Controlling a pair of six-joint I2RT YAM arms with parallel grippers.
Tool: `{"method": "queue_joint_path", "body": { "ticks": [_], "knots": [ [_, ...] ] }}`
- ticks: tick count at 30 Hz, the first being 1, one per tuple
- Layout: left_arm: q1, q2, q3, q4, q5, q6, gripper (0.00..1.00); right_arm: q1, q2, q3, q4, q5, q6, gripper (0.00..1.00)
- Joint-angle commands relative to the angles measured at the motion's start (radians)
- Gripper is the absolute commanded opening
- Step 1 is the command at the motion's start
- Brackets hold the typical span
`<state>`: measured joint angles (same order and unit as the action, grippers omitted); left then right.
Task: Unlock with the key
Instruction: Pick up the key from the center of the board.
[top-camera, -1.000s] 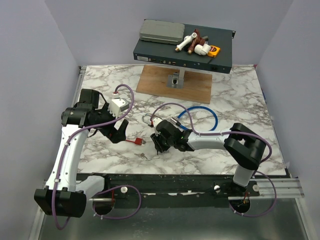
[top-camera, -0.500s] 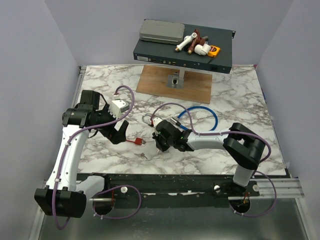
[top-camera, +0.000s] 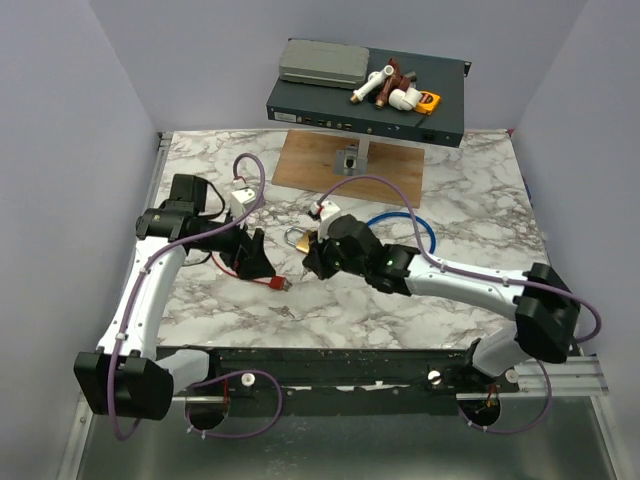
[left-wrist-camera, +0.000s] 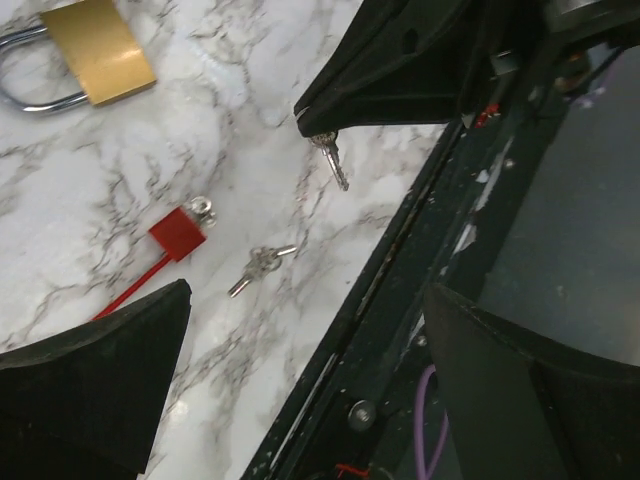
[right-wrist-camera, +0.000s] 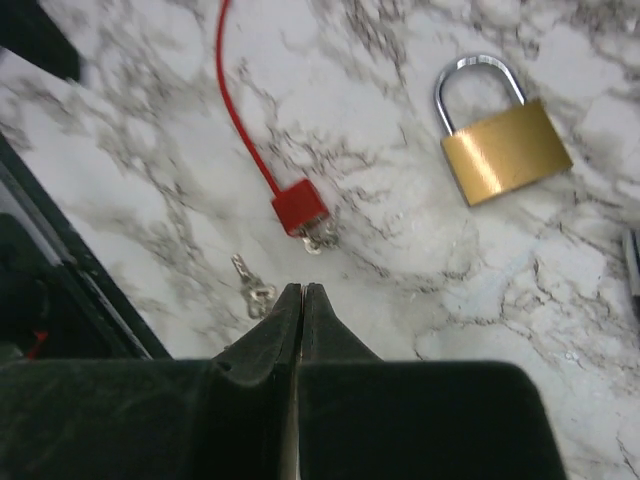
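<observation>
A brass padlock (top-camera: 297, 238) with a steel shackle lies flat on the marble table (top-camera: 470, 200), also in view as the padlock (right-wrist-camera: 505, 150) and the padlock (left-wrist-camera: 90, 50). My right gripper (top-camera: 312, 262) is shut, its jaws pressed together (right-wrist-camera: 302, 292). In the left wrist view a small silver key (left-wrist-camera: 331, 162) hangs from my right gripper's fingertips above the table. A second key (left-wrist-camera: 258, 265) lies loose on the marble near a red tag (left-wrist-camera: 178, 232). My left gripper (left-wrist-camera: 310, 390) stands open and empty just left of the tag.
The red tag (right-wrist-camera: 300, 205) carries a thin red cord and a small ring of metal. A blue cable loop (top-camera: 410, 225) lies right of the padlock. A wooden board (top-camera: 350, 168) and a dark shelf (top-camera: 365, 100) with clutter stand at the back.
My right gripper closed and rose away from the front edge toward the padlock, now with a key in its tips. The left arm swung right, closer to the red tag.
</observation>
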<state>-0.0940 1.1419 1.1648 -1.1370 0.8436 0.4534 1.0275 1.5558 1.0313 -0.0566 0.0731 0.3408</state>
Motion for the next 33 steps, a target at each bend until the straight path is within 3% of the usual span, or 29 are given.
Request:
{"method": "queue_joint_path", "body": {
  "ticks": [1, 5, 10, 14, 20, 26, 30, 33],
  "knots": [
    [-0.011, 0.070, -0.031, 0.100, 0.274, -0.102, 0.99, 0.006, -0.094, 0.059, -0.005, 0.043, 0.045, 0.01],
    [-0.020, 0.131, -0.012, 0.109, 0.387, -0.149, 0.98, 0.011, -0.140, 0.105, -0.025, 0.096, 0.045, 0.01],
    [-0.019, 0.100, -0.080, 0.329, 0.466, -0.352, 0.98, 0.036, -0.158, 0.144, -0.010, 0.158, 0.022, 0.01],
    [-0.025, 0.070, -0.132, 0.543, 0.488, -0.573, 0.92, 0.064, -0.148, 0.166, 0.004, 0.194, 0.008, 0.01],
    [-0.061, 0.049, -0.168, 0.591, 0.474, -0.627, 0.72, 0.091, -0.136, 0.180, 0.036, 0.247, -0.017, 0.01],
    [-0.064, 0.035, -0.192, 0.612, 0.489, -0.638, 0.41, 0.105, -0.135, 0.182, 0.047, 0.284, -0.031, 0.01],
    [-0.066, 0.031, -0.192, 0.611, 0.496, -0.637, 0.32, 0.110, -0.140, 0.176, 0.083, 0.285, -0.032, 0.00],
    [-0.066, 0.031, -0.192, 0.625, 0.503, -0.648, 0.20, 0.114, -0.144, 0.168, 0.089, 0.283, -0.022, 0.01]
  ]
}}
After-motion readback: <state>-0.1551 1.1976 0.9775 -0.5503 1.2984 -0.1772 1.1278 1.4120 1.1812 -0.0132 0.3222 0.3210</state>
